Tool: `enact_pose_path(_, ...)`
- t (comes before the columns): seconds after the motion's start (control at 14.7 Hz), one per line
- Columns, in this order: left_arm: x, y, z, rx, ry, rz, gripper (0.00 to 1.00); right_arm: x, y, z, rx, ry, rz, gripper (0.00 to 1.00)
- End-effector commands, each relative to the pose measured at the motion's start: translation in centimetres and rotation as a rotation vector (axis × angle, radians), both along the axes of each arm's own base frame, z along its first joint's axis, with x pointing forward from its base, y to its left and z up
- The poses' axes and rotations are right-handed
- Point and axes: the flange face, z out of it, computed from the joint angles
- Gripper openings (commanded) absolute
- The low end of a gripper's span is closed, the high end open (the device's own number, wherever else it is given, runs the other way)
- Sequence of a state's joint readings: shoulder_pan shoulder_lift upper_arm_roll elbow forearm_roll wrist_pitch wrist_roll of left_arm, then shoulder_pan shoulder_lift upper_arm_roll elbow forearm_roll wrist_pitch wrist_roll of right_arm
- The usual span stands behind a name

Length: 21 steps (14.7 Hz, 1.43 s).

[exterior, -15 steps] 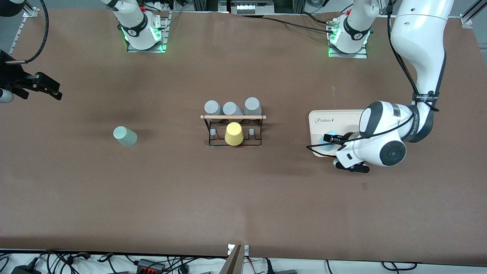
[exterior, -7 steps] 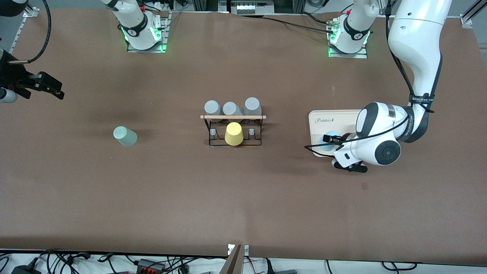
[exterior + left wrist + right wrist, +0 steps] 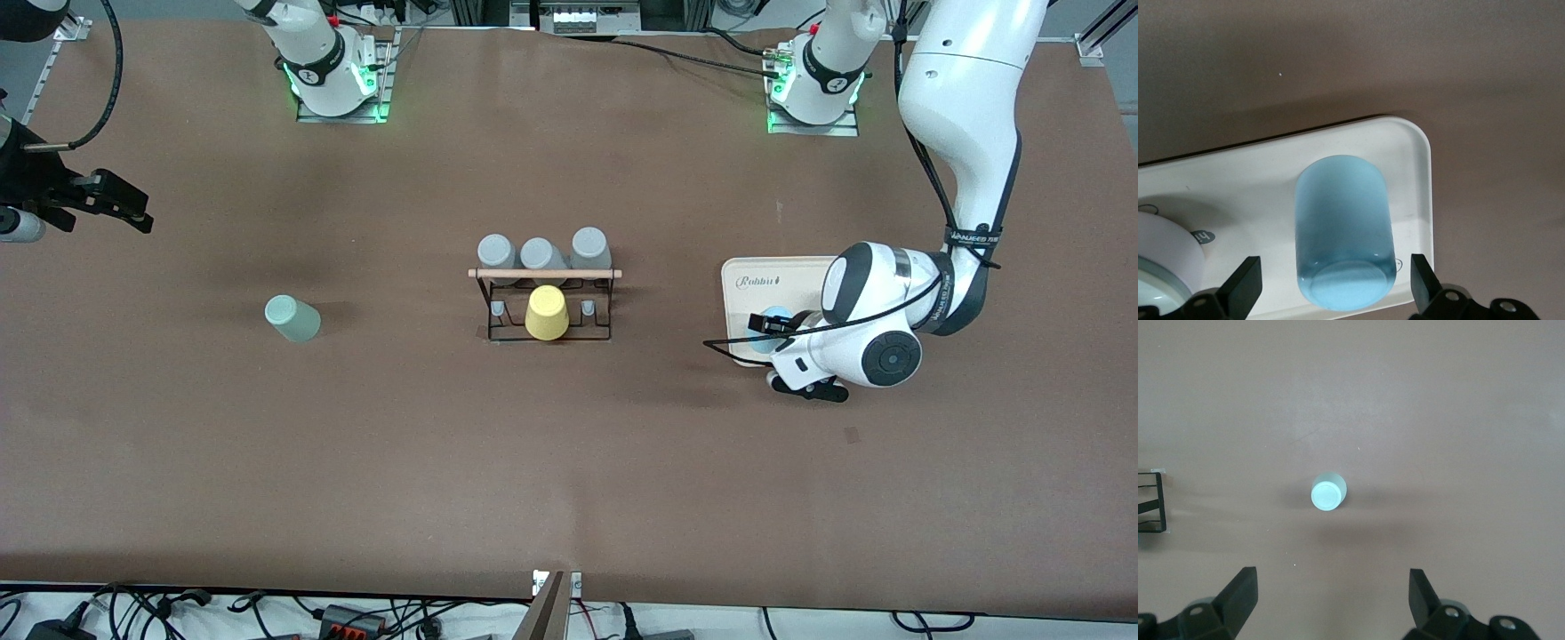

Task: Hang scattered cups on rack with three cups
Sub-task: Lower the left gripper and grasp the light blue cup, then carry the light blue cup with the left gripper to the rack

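- Hovering low over the white tray (image 3: 782, 271) toward the left arm's end of the table: left gripper (image 3: 763, 327), fingers (image 3: 1245, 283) spread wide on either side of the light blue cup (image 3: 1341, 230), not touching it.
- Stood upside down on that tray, near its corner: the light blue cup, base up, beside a white bowl-like cup (image 3: 1165, 257) only partly seen in the left wrist view.
- Held high toward the right arm's end of the table: right gripper (image 3: 116, 203), fingers (image 3: 1238, 593) parted and empty.
- Rested upside down on the bare brown table (image 3: 569, 462), seen below the right wrist camera: pale mint green cup (image 3: 292, 318), well apart from the rack (image 3: 547, 302).
- Stood mid-table: the black wire rack with a wooden rod (image 3: 544, 274) across its top.
- Sat inverted on the rack: a yellow cup (image 3: 546, 312) on the side nearer the front camera, between two bare pegs, and three grey cups (image 3: 541, 252) in a row on the side farther from it.
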<state>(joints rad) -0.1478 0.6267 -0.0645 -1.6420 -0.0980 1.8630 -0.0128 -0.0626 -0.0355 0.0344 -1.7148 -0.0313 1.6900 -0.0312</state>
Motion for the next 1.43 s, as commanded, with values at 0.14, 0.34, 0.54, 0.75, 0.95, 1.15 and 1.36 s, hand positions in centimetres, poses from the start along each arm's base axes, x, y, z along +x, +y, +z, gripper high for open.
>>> enact_pose_path(0.14, -0.2, 0.0, -0.2, 0.015, -0.012, -0.018, 0.61, 0.6, 1.0, -1.8, 0.018, 0.056, -0.004, 1.0)
enact_pose_path(0.34, -0.2, 0.0, 0.1, 0.013, -0.017, -0.021, 0.43, 1.2, 0.7, -3.2, 0.019, 0.082, -0.006, 1.0)
enact_pose_path(0.54, -0.1, 0.0, 0.5, 0.01, -0.02, -0.027, 0.19, 2.2, 1.1, -6.5, 0.019, 0.153, 0.012, 1.0)
enact_pose_path(0.75, 0.2, -0.1, 1.4, 0.011, -0.025, -0.017, 0.08, 2.0, 1.2, -6.6, 0.013, 0.174, 0.006, 1.0)
enact_pose_path(0.95, 0.8, 0.0, 3.5, 0.001, 0.002, -0.022, 0.01, 2.0, 1.4, -6.3, 0.009, 0.168, 0.022, 1.0)
enact_pose_path(1.15, 2.5, -0.7, 6.6, -0.007, -0.047, -0.018, 0.01, 2.1, 1.5, -6.5, 0.009, 0.173, 0.025, 1.0)
enact_pose_path(1.36, 2.6, -2.6, 8.3, -0.027, -0.03, -0.033, 0.01, 2.0, 1.5, -6.7, 0.009, 0.178, 0.027, 1.0)
